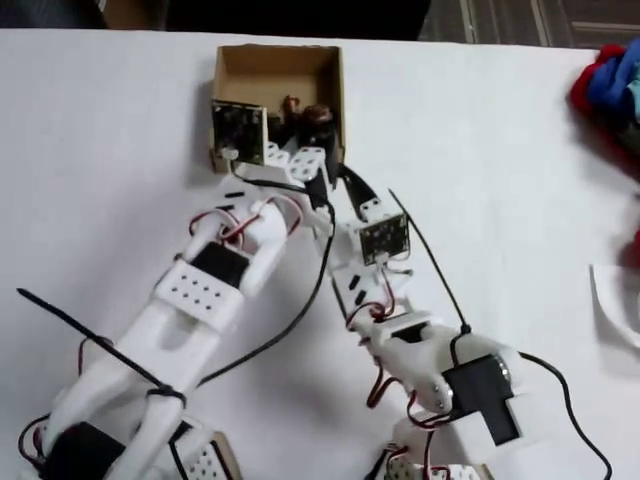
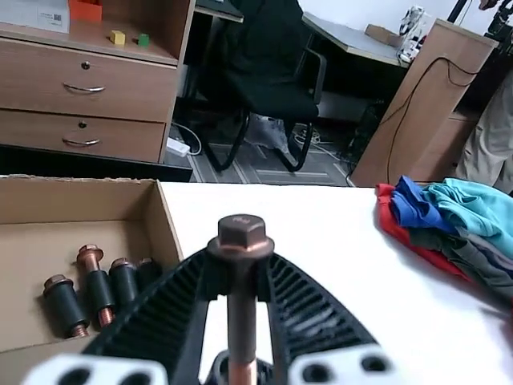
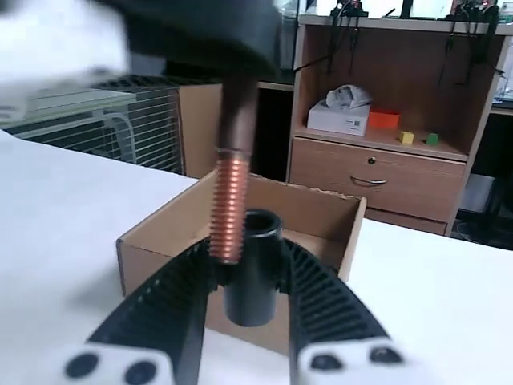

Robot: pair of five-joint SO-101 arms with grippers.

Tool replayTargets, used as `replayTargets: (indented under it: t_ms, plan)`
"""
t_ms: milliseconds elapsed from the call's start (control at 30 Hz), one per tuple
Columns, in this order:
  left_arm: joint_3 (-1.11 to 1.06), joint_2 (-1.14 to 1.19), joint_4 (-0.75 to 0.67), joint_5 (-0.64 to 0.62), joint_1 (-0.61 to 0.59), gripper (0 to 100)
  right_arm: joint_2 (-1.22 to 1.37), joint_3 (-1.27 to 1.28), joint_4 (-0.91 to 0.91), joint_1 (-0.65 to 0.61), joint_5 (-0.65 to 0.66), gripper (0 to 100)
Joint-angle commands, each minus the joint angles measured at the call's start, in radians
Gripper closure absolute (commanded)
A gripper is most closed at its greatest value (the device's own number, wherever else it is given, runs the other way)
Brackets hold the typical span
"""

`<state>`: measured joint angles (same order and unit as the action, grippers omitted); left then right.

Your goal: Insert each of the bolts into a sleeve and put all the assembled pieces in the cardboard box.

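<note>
my left gripper (image 2: 240,269) pinches a bolt (image 2: 240,234) head up. my right gripper (image 3: 248,253) clamps the sleeve (image 3: 255,289) upright by the cardboard box (image 3: 152,241). bolt tip is beside the sleeve mouth, not in.

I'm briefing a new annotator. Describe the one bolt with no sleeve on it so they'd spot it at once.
Find the cardboard box on the white table. Beside it, the left claw grips a copper bolt upright, head on top. Unlike the bolts inside the box, each wearing a black sleeve, its shank is bare.
</note>
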<state>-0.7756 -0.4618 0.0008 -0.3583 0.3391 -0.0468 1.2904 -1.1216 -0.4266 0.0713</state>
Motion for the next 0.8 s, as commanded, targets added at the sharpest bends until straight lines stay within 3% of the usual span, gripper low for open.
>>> replayTargets:
  t_ms: [0,300,767]
  plan:
    - [0.082,0.008,-0.034,-0.009,0.006,97,-0.056,0.008,0.002,-0.013,-0.009,98.0]
    - [0.188,0.011,-0.025,-0.009,0.006,97,-0.048,0.008,0.03,-0.005,-0.008,97.9]
    - [0.113,0.014,-0.032,-0.009,-0.011,97,-0.056,0.008,0.027,-0.013,-0.008,97.9]
